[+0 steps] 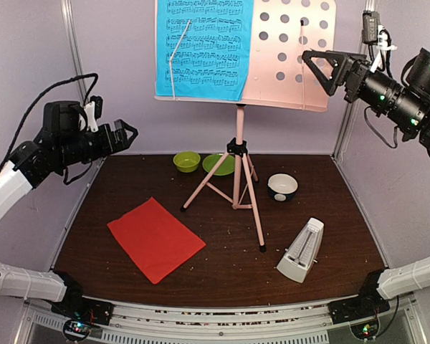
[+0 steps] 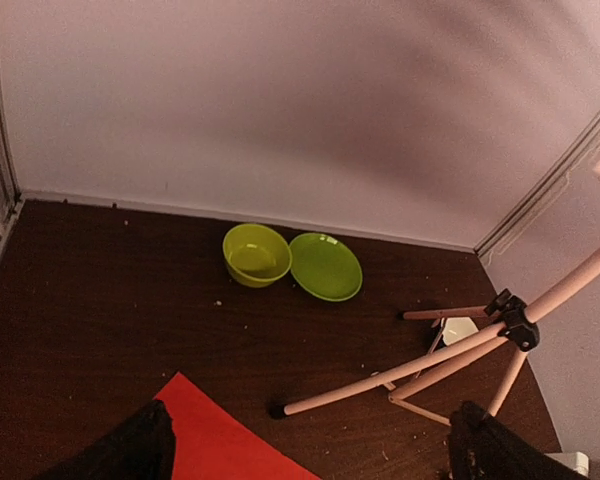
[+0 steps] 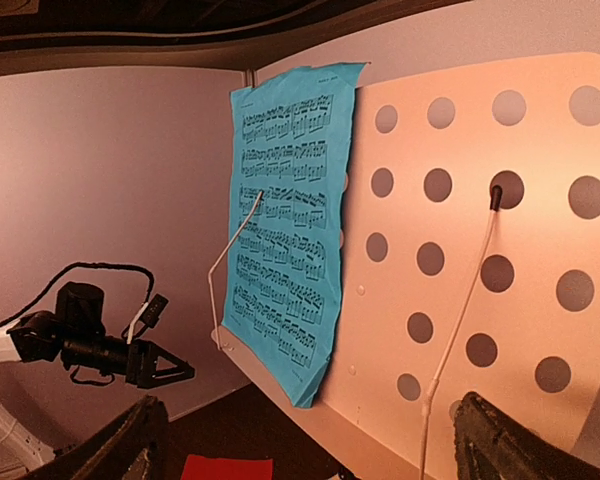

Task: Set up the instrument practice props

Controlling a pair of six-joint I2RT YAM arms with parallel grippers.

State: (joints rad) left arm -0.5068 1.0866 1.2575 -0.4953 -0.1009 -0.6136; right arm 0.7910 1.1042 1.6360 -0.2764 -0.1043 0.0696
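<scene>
Seeing the pink music stand (image 1: 239, 129) upright at the rear middle of the table (image 1: 330, 236), desk facing our arms, blue sheet (image 1: 204, 46) on its left half, red sheet (image 1: 155, 239) flat front left, metronome (image 1: 301, 251) standing front right, our left tool (image 1: 131, 132) and right tool (image 1: 312, 68) raised either side, fingers spread wide, holding nothing

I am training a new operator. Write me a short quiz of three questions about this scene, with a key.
1. True or false: the blue sheet is on the stand.
2. Where is the red sheet? A: on the stand. B: flat on the table. C: held in the air.
3. Fill in: the left end effector and the right end effector are both ___.
Key: 1 true; 2 B; 3 open.
</scene>
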